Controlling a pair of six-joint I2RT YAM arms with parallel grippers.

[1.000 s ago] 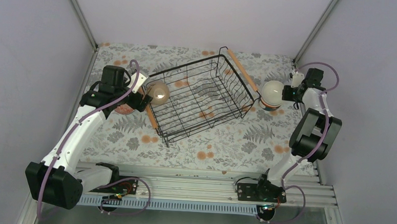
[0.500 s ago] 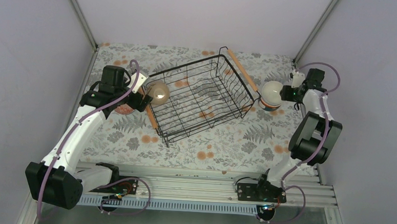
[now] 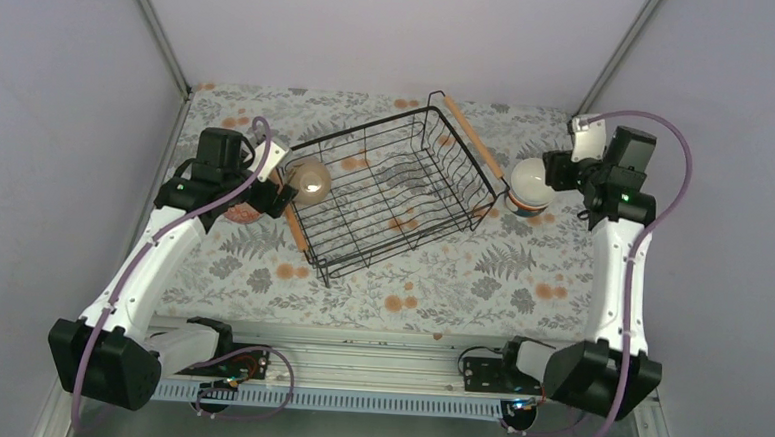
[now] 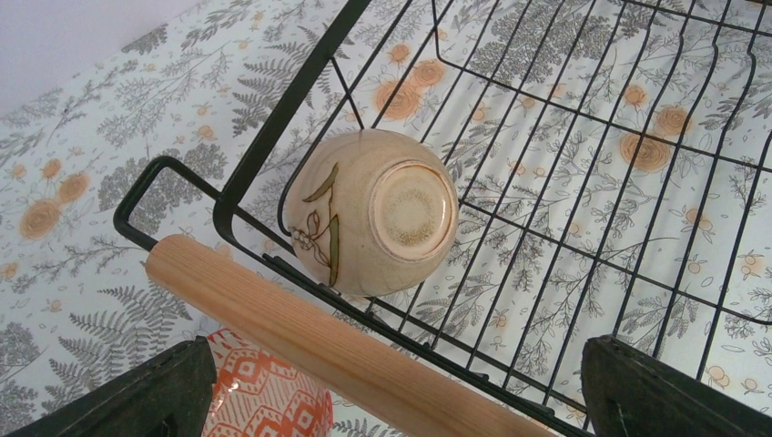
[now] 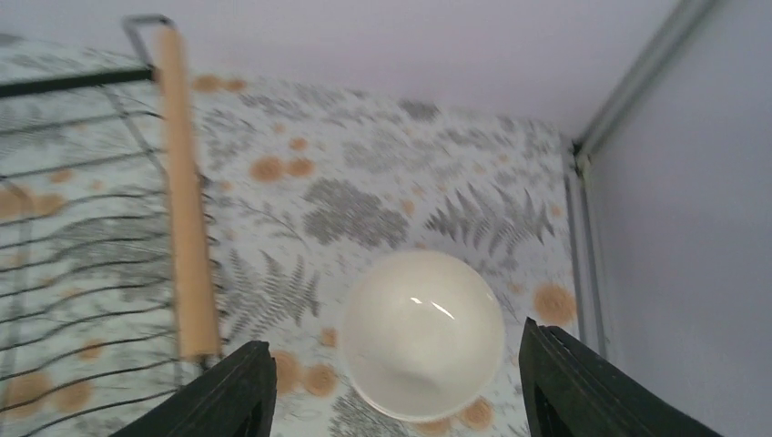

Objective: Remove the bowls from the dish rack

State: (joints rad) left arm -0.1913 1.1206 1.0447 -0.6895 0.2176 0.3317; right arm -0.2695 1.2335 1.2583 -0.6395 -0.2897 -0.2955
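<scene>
1. My left pincer (image 4: 401, 387): fingers spread wide, nothing between them. It hangs over the left end of the dish rack (image 3: 404, 204), above that end's wooden handle (image 4: 309, 332).

2. My right pincer (image 5: 401, 387): fingers spread, both well above the white bowl (image 5: 423, 332), with bare cloth showing between each finger and the bowl. It pinches nothing.

3. Dish rack: black wire, set askew in the middle of the fern-and-flower cloth (image 3: 440, 281), with a light wooden handle at each end. The right-hand handle (image 5: 182, 200) lies just beside the white bowl.

4. Beige bowl (image 4: 378, 209): inside the rack, in the corner nearest my left pincer. It is tipped over, with its foot ring turned up towards my wrist camera and a leaf motif on its side. It leans against the wires just behind the left handle. It is the only bowl I see in the rack.

5. Orange bowl (image 4: 269, 396): white lattice pattern. It is outside the rack, on the cloth, close under the left handle and partly hidden by my left finger.

6. White bowl: outside the rack, near its right end. From above, a darker edge shows beneath it; I cannot tell what that is.
</scene>
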